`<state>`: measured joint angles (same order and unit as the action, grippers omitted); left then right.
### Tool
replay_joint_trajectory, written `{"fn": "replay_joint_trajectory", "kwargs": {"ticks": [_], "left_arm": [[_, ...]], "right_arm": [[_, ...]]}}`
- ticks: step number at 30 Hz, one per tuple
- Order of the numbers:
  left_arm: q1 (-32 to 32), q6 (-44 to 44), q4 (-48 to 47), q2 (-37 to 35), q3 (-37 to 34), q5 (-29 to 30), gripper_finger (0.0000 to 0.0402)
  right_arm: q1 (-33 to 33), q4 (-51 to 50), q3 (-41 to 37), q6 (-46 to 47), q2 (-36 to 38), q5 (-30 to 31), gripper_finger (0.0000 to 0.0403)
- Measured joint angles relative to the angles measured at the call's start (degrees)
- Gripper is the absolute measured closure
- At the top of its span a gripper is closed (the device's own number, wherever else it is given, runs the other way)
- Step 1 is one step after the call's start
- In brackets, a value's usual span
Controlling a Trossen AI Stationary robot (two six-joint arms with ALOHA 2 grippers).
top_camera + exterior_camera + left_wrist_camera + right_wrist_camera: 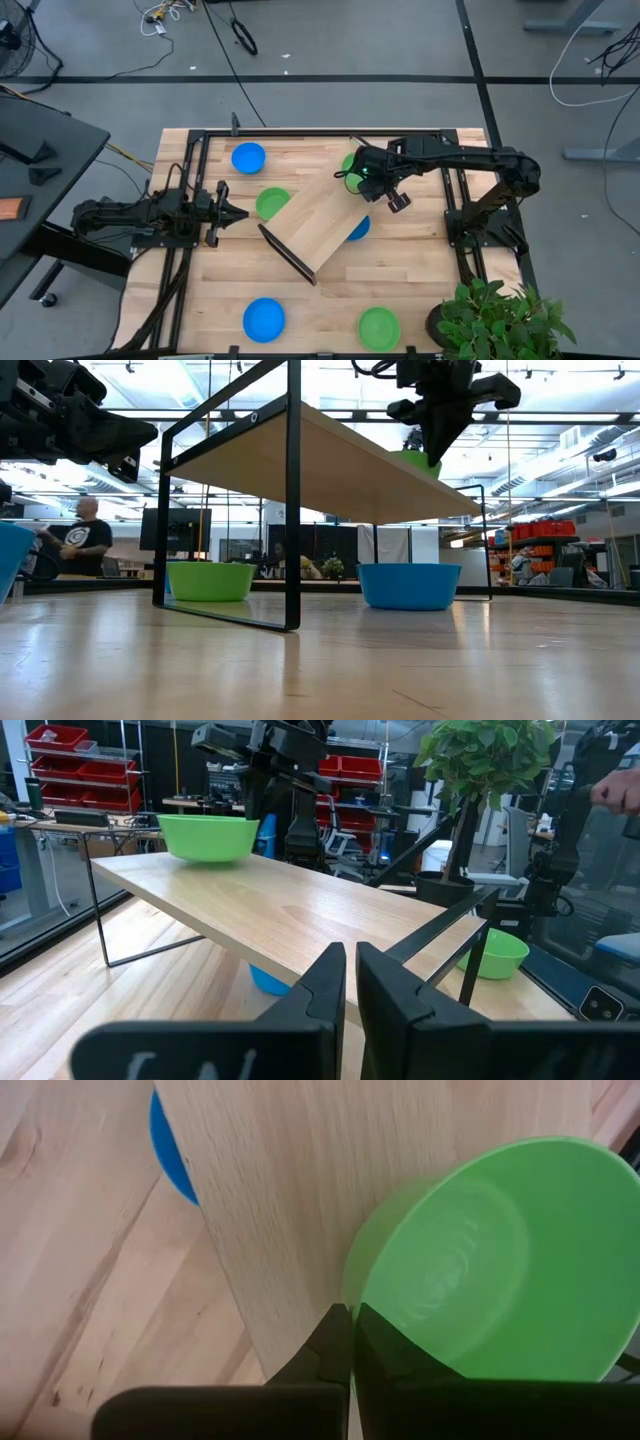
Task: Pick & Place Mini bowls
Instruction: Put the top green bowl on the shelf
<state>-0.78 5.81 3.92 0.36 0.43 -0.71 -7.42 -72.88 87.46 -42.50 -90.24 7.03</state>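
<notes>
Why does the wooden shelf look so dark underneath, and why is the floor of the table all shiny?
In the low view, bright ceiling lights behind the wooden shelf leave its underside shaded, and the table mirrors that light as glare, with faint reflections of the green bowl and blue bowl. In the high view, lighting is even and shadows are soft.

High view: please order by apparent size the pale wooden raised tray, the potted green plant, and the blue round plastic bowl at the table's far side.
1. Pale wooden raised tray, largest.
2. Potted green plant, though partly cut off by the picture's edge.
3. Blue round plastic bowl, smallest.
</notes>
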Motion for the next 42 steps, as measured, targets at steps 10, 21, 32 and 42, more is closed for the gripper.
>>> {"fn": "replay_joint_trajectory", "kwargs": {"ticks": [10, 21, 32, 42], "left_arm": [[0.02, 0.02, -0.02, -0.02, 0.0, 0.0, 0.0369], [0.01, 0.02, 0.0, 0.0, -0.02, -0.02, 0.0369], [0.0, 0.02, -0.01, 0.0, -0.02, 0.0, 0.0369], [0.01, 0.01, -0.01, 0.0, -0.01, 0.0, 0.0369]], "right_arm": [[0.02, 0.02, 0.0, 0.0, 0.0, 0.01, 0.0403], [0.02, 0.02, -0.01, 0.0, 0.0, 0.02, 0.0403], [0.02, 0.03, 0.0, 1.38, 0.0, 0.02, 0.0403], [0.02, 0.33, 0.0, 1.52, 0.0, 0.04, 0.0403]]}}
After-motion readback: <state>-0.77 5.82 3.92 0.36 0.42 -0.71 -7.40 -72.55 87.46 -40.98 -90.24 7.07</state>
